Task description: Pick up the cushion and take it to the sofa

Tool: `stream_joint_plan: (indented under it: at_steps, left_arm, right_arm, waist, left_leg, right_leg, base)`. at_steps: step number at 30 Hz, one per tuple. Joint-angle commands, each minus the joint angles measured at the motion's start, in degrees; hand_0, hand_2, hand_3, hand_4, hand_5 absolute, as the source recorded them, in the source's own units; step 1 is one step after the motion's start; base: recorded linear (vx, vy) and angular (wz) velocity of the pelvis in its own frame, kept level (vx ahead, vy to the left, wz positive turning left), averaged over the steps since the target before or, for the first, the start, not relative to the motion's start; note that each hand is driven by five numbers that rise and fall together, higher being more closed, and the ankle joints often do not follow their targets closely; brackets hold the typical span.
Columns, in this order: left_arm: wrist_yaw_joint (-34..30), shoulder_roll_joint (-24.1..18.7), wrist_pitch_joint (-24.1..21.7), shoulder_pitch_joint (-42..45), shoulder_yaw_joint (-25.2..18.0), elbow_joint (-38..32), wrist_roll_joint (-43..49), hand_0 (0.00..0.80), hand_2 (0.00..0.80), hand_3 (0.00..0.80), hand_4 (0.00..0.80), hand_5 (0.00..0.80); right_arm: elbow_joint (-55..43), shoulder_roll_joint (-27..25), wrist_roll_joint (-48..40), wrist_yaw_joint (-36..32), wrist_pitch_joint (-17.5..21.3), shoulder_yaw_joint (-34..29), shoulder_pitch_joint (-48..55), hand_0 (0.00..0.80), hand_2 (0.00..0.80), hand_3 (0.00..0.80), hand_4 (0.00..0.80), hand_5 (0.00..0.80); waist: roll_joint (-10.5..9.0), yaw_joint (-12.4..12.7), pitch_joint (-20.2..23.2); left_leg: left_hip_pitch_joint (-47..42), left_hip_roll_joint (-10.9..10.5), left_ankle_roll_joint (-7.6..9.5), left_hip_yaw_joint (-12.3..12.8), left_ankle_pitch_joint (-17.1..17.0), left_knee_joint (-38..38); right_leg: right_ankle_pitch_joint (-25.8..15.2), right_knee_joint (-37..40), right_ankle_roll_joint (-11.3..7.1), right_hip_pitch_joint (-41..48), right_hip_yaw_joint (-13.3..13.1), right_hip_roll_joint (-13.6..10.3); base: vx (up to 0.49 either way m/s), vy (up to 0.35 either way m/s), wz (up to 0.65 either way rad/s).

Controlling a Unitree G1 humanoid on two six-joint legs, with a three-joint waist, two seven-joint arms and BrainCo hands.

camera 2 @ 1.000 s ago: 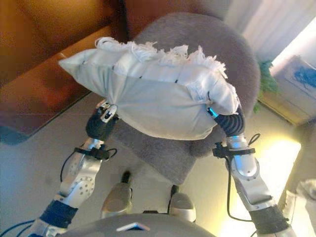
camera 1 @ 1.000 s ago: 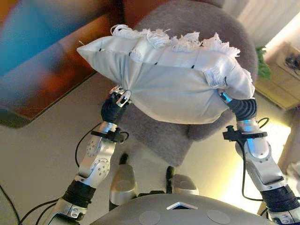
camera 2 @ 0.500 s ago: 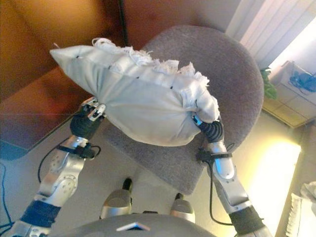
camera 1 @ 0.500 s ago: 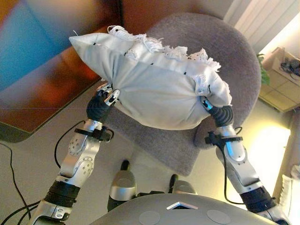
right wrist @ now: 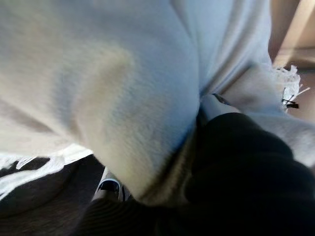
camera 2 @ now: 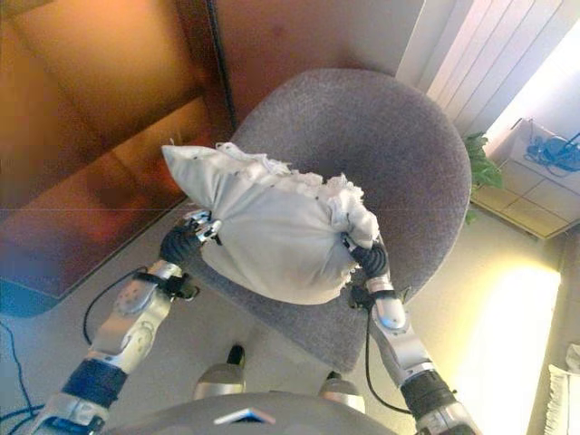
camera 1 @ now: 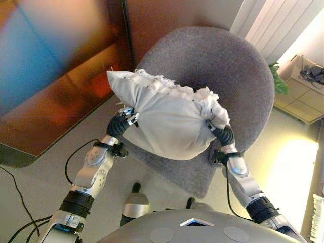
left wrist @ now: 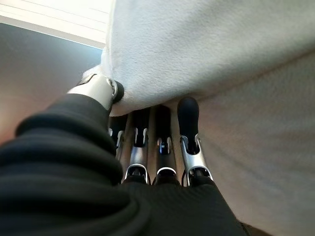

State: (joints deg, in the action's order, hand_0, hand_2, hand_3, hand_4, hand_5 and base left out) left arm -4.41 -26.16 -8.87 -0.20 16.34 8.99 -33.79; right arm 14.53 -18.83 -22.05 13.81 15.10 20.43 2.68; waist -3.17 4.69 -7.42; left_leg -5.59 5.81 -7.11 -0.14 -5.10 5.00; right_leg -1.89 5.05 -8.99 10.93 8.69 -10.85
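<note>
A white cushion point(camera 1: 169, 124) with a fringed edge hangs between my two hands, just above the seat of a round grey upholstered chair point(camera 1: 238, 76). My left hand point(camera 1: 121, 125) grips its left end. In the left wrist view straight fingers point(left wrist: 188, 115) lie under the cushion point(left wrist: 206, 44) and the thumb presses into it from the other side, pinching it. My right hand point(camera 1: 223, 134) is at the cushion's right end, buried in the cloth. In the right wrist view the cushion point(right wrist: 98, 73) wraps over the hand's dark cover point(right wrist: 236, 162).
A brown wooden cabinet point(camera 1: 61, 101) stands on the left beside the chair. A low light-wood cabinet and a green plant point(camera 1: 279, 78) are at the right. White slatted panels point(camera 1: 283, 25) rise behind the chair.
Both arms have reached forward and lowered the cushion toward the chair seat. The view has also shifted, so more of the chair back and the room show.
</note>
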Motion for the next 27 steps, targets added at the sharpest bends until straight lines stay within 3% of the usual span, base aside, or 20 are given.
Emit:
stream_joint_plan:
  at_steps: [1,10,16,19,24,26,27]
  left_arm:
    - [-0.5,4.8,-3.4,-9.5,4.2,1.7,1.7,0.800,0.800,0.800,0.800,0.800]
    - [-0.8,7.0,-2.5,-11.2,5.7,9.4,6.2,0.800,0.800,0.800,0.800,0.800]
    - [2.7,10.4,-3.3,-21.3,9.0,21.4,8.9,0.800,0.800,0.800,0.800,0.800]
    - [7.1,13.2,-4.4,-30.8,10.7,30.2,8.3,0.800,0.800,0.800,0.800,0.800]
    - [10.8,12.9,-7.6,-47.7,12.2,39.1,4.3,0.800,0.800,0.800,0.800,0.800]
    - [10.9,13.0,-7.6,-48.4,12.1,39.5,4.1,0.800,0.800,0.800,0.800,0.800]
    - [11.8,12.8,-9.2,-56.2,11.1,44.6,2.6,0.800,0.800,0.800,0.800,0.800]
  right_arm:
    - [-1.6,1.1,-0.2,-0.5,3.1,1.5,-6.6,0.800,0.800,0.800,0.800,0.800]
    - [6.3,3.6,-1.6,0.2,5.0,-0.6,-6.4,0.800,0.800,0.800,0.800,0.800]
    - [13.2,5.9,-4.7,3.5,3.0,-0.1,-13.2,0.800,0.800,0.800,0.800,0.800]
    - [21.8,6.2,-9.4,2.6,0.2,0.6,-24.2,0.800,0.800,0.800,0.800,0.800]
    - [31.7,3.8,-14.7,2.0,-2.4,1.4,-45.1,0.800,0.800,0.800,0.800,0.800]
    - [32.2,3.6,-15.2,1.9,-2.5,1.4,-45.9,0.800,0.800,0.800,0.800,0.800]
    - [38.3,1.6,-16.0,0.0,-3.3,1.4,-55.5,0.800,0.800,0.800,0.800,0.800]
  waist:
    - [1.77,0.3,2.9]
    - [0.40,0.8,1.7]
    - [0.79,0.7,-1.1]
    - [1.52,0.0,-3.8]
    - [2.81,-1.8,-11.2]
    - [2.84,-1.7,-11.4]
    - [3.72,-2.6,-14.8]
  left_leg:
    - [-0.7,1.9,1.34,1.2,5.0,-2.0]
    - [0.2,3.0,0.92,1.4,5.8,-5.4]
    - [6.2,3.1,0.63,0.6,5.6,-8.2]
    - [10.3,2.5,0.52,0.4,5.4,-9.7]
    - [18.9,1.2,0.35,0.3,4.4,-10.6]
    - [19.4,1.1,0.35,0.3,4.4,-10.8]
    - [22.9,0.6,0.58,1.0,3.6,-10.8]
  right_leg:
    - [-1.5,-2.9,-2.98,-3.1,5.2,-5.1]
    - [-2.5,-3.9,-4.63,-2.6,5.6,-6.6]
    - [-5.9,-3.4,-5.30,-6.8,4.9,-8.7]
    - [-7.0,-3.7,-5.32,-10.9,4.1,-9.6]
    - [-8.0,-6.4,-4.52,-21.6,1.9,-11.0]
    - [-8.0,-6.7,-4.49,-22.2,1.7,-11.0]
    - [-8.5,-7.6,-3.97,-27.3,0.1,-11.2]
  base:
    - [0.235,-0.003,0.01]
    - [0.144,-0.034,0.00]
    - [-0.065,-0.011,0.02]
    - [-0.273,0.046,-0.08]
    - [-0.451,0.082,-0.14]
    - [-0.283,0.108,-0.09]
    - [-0.437,0.179,-0.10]
